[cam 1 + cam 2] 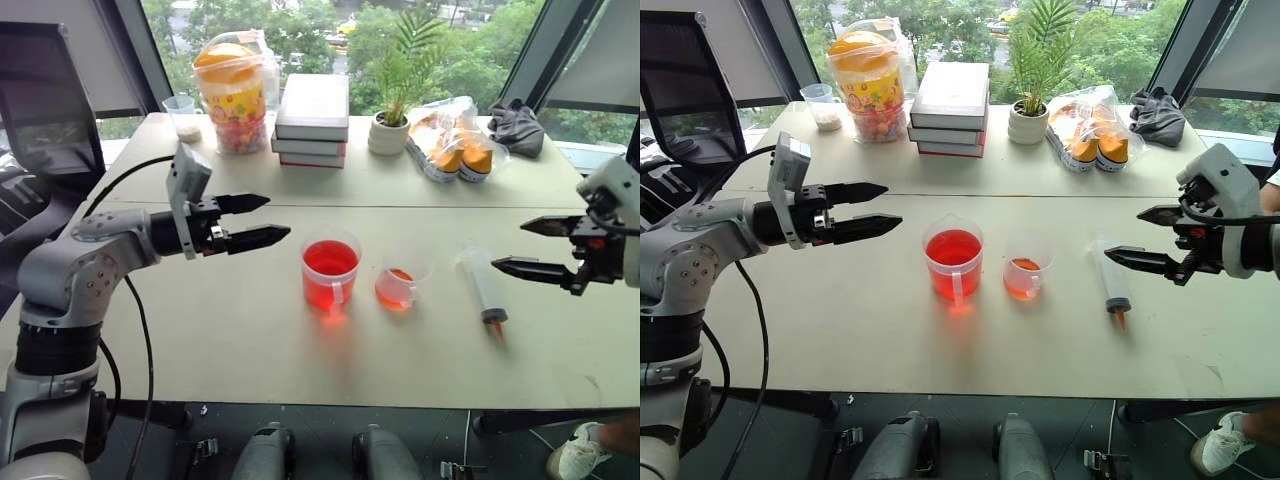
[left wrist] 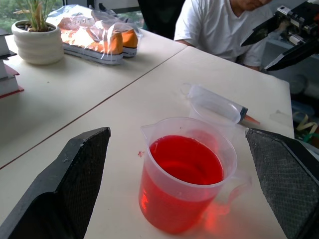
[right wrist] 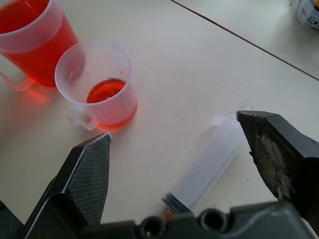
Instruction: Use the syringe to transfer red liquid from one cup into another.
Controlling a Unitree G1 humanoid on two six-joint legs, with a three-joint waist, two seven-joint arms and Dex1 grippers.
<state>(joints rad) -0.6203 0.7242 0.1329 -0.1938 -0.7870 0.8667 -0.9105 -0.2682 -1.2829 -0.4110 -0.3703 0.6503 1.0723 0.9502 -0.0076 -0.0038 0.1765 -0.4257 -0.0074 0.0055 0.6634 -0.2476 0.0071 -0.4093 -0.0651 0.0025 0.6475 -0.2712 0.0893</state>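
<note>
Both grippers — left (image 1: 258, 222), right (image 1: 520, 246) — wide open, empty. Risk: syringe (image 1: 481, 284) lies flat, could roll when pinched; nearby small cup (image 1: 398, 283) tips.

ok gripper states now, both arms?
Left gripper: open, holding nothing, beside the larger cup.
Right gripper: open, holding nothing, near the syringe.

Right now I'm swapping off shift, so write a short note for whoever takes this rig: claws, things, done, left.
Left claw: open, empty, in the air left of the big cup.
Right claw: open, empty, in the air right of the syringe.
Big cup: well filled with red liquid. Small cup, just to its right, holds a little red at the bottom.
Syringe: lying on the table, right of the small cup, tip toward the robot, untouched.
Done: nothing visible.
Left: pick up the syringe, draw from the big cup, empty into the small cup.
</note>
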